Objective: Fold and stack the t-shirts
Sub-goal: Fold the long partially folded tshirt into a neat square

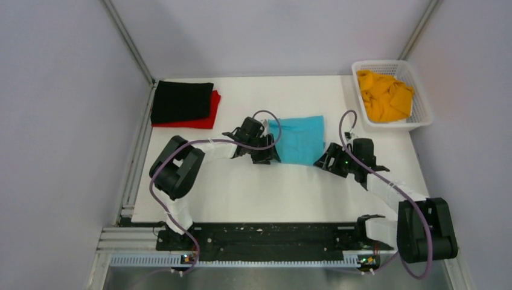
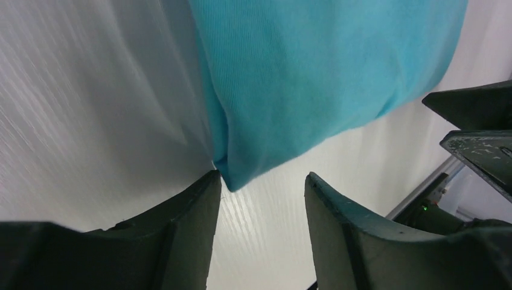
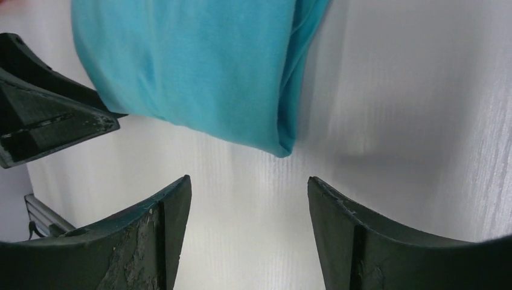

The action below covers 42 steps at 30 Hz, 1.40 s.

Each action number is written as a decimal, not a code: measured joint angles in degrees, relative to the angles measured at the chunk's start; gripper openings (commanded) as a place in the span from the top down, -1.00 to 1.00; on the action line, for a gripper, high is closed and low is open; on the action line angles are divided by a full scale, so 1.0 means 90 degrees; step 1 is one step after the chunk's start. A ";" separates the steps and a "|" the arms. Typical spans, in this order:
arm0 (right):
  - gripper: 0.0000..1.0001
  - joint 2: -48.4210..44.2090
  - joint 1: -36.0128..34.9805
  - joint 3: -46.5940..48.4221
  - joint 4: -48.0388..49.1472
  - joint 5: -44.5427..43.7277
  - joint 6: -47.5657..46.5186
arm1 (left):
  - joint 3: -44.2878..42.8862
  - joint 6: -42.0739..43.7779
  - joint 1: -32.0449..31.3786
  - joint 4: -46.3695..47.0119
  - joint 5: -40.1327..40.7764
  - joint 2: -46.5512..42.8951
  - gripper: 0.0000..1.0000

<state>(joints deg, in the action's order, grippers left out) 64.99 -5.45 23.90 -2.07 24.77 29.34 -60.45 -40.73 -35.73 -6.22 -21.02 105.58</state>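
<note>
Far left, the black shirt (image 1: 181,101) lies on the red shirt (image 1: 208,119). The left gripper (image 2: 262,181) stands open and empty, the near-left corner of the turquoise shirt (image 1: 299,138) just ahead of its jaws. That shirt lies folded flat mid-table, its near edge running across between both grippers. The right gripper (image 3: 247,184) is open too, the near-right corner just ahead. Each arm looks equally near its own corner; the orange shirt (image 1: 383,95) sits in the basket (image 1: 424,116), far right
</note>
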 measured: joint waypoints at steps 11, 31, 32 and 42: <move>0.30 0.1217 0.0000 0.0039 0.1100 -0.0253 -0.0024 | -0.0483 0.0170 0.0000 -0.0032 0.0549 0.0425 0.67; 1.00 0.0408 -0.0002 0.0403 -0.0219 -0.0690 -0.0194 | 0.0104 0.0209 0.0124 0.0036 0.0503 -0.0151 1.00; 1.00 0.0274 -0.0005 0.0403 -0.0328 -0.0668 -0.0194 | 0.0206 0.0202 0.0124 0.0039 0.0488 -0.0274 1.00; 0.37 -0.0544 -0.0015 -0.0163 -0.1732 -0.0386 0.0073 | 0.1518 -0.0172 -0.0160 0.0260 0.0199 -0.1064 0.14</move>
<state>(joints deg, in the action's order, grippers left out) 60.10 -5.58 22.44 -17.65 21.30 30.00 -46.78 -42.28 -37.17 -3.88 -19.22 96.01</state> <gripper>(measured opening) 0.083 0.181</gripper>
